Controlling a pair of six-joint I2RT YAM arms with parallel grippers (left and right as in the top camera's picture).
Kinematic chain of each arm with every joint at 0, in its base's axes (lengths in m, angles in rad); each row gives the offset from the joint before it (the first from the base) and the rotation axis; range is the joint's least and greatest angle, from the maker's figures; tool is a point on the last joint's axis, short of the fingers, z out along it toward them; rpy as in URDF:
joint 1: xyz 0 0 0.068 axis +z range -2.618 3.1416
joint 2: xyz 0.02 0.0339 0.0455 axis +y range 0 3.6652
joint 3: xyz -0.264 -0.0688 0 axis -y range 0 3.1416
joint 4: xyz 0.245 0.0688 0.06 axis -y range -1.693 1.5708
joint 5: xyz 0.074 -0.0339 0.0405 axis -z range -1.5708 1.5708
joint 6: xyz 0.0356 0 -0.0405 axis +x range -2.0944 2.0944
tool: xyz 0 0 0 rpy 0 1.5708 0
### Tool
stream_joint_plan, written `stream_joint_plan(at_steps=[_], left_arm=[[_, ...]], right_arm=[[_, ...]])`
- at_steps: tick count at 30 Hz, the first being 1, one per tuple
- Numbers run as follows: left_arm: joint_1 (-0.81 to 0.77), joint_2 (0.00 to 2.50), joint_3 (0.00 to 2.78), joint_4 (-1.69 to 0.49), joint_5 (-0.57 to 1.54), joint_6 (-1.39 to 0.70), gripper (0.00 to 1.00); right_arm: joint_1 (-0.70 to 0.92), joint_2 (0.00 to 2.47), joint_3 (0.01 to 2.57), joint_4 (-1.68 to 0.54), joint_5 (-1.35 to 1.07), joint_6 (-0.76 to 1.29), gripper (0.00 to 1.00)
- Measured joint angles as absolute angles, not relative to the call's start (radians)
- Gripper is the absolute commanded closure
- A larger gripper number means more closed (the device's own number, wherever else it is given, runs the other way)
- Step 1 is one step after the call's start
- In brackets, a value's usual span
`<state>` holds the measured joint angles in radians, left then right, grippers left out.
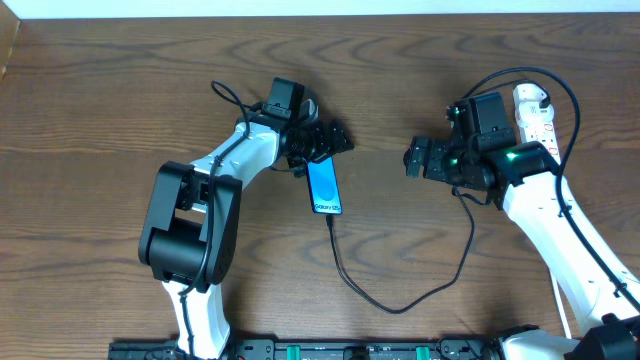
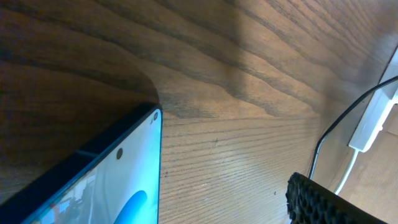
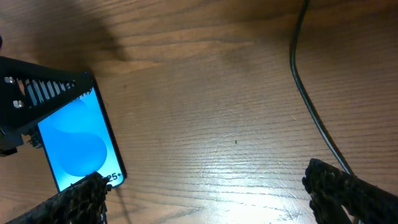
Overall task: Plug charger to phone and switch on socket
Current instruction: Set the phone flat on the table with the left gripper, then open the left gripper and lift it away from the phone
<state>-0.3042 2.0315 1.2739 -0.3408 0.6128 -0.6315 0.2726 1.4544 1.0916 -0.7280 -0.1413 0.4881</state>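
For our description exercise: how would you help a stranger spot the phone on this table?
Start at the wooden table, near its middle, at the left gripper. The phone lies flat there, a slim rectangle; its bright blue screen sets it apart from the black cable.

The slim rectangular phone [image 1: 324, 187] at the left gripper [image 1: 319, 148] shows a blue-cyan screen, black edges and black lettering. The long thin cable [image 1: 392, 311] is black. The wooden table [image 1: 100, 100] is brown with wavy grain.

Phone [image 1: 325, 188] top end hidden under L gripper [image 1: 320, 148]; socket [image 1: 533, 105] partly behind R arm.
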Motion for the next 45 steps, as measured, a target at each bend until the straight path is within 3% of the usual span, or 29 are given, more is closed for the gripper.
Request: stream_joint_plan(at_steps=[45], left_arm=[[-0.304,1.971,1.250,-0.450,0.462,-0.624,0.09]], right_arm=[[0.273,1.454,1.092,-0.728,-0.141,0.488,0.01]])
